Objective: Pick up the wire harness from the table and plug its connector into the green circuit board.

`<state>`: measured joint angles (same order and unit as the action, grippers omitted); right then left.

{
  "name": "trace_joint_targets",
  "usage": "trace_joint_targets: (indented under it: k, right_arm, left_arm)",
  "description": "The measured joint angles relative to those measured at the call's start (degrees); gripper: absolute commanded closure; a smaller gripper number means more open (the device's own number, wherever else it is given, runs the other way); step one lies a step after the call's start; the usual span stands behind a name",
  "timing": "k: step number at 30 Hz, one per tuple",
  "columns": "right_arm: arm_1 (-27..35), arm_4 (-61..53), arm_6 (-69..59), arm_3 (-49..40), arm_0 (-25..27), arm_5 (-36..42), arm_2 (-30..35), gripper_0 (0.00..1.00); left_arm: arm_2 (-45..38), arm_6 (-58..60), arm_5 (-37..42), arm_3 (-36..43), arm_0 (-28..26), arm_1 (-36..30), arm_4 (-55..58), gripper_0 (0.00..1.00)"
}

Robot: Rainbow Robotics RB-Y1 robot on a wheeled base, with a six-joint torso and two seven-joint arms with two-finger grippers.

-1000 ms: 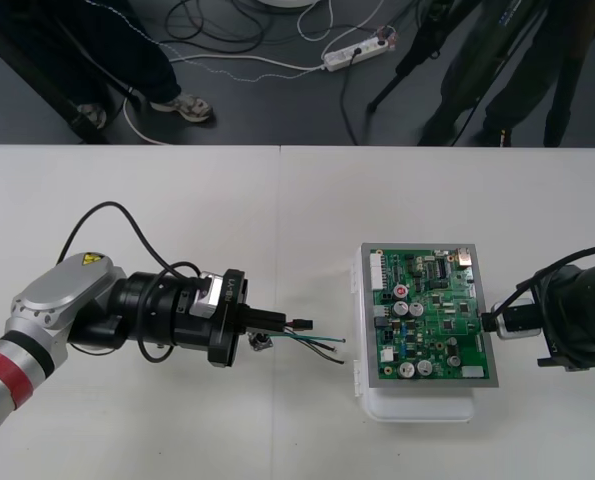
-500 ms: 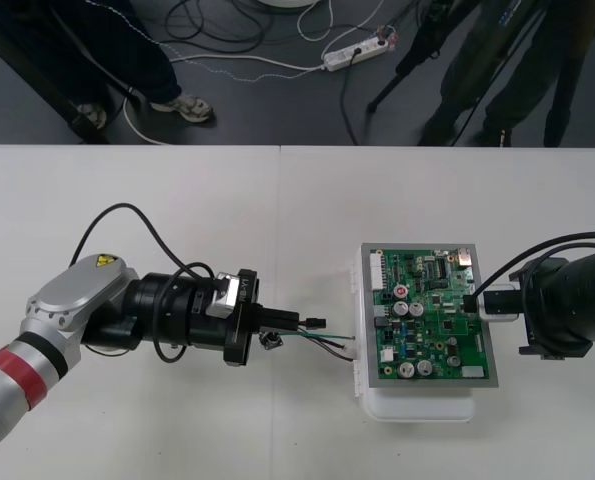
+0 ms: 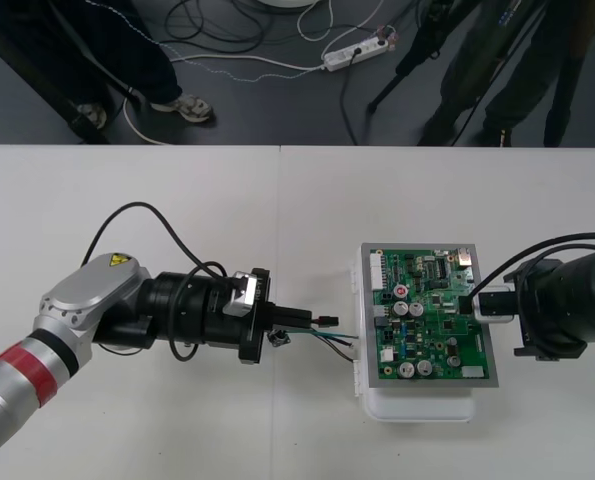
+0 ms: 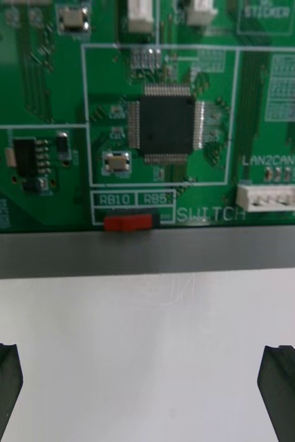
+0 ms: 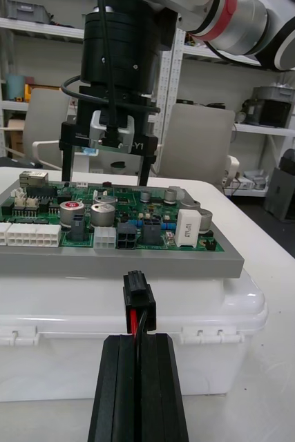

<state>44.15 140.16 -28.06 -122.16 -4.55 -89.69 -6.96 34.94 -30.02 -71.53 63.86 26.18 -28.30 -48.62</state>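
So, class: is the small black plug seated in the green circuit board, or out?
Out. The small black plug, held in the shut left gripper, sits short of the green circuit board.
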Motion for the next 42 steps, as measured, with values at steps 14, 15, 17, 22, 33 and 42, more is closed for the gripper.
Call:
trace_joint_targets:
  k: [14,15,17,22,33,42]
  right_arm:
    - [-3.5,2.2,0.0,0.0,-0.3,0.0,-2.7,0.0]
    - [-3.7,2.3,0.0,0.0,-0.4,0.0,-2.8,0.0]
    - [-3.9,2.4,0.0,0.0,-0.4,0.0,-3.0,0.0]
    - [-4.0,2.4,0.0,0.0,-0.6,0.0,-3.1,0.0]
    - [-4.0,2.4,0.0,0.0,-0.7,0.0,-4.1,0.0]
    - [-4.2,2.3,0.0,0.0,-0.7,0.0,-4.1,0.0]
  left_arm:
    - [1.0,0.0,2.7,0.0,1.0,1.2,0.0,1.0]
    - [1.0,0.0,2.9,0.0,1.0,1.3,0.0,1.0]
    - [1.1,0.0,3.2,0.0,1.0,1.6,0.0,1.0]
    - [1.2,0.0,3.4,0.0,1.3,1.7,0.0,1.0]
    - [1.2,0.0,3.6,0.0,1.3,1.9,0.0,1.0]
    - [1.2,0.0,3.6,0.0,1.3,2.2,0.0,1.0]
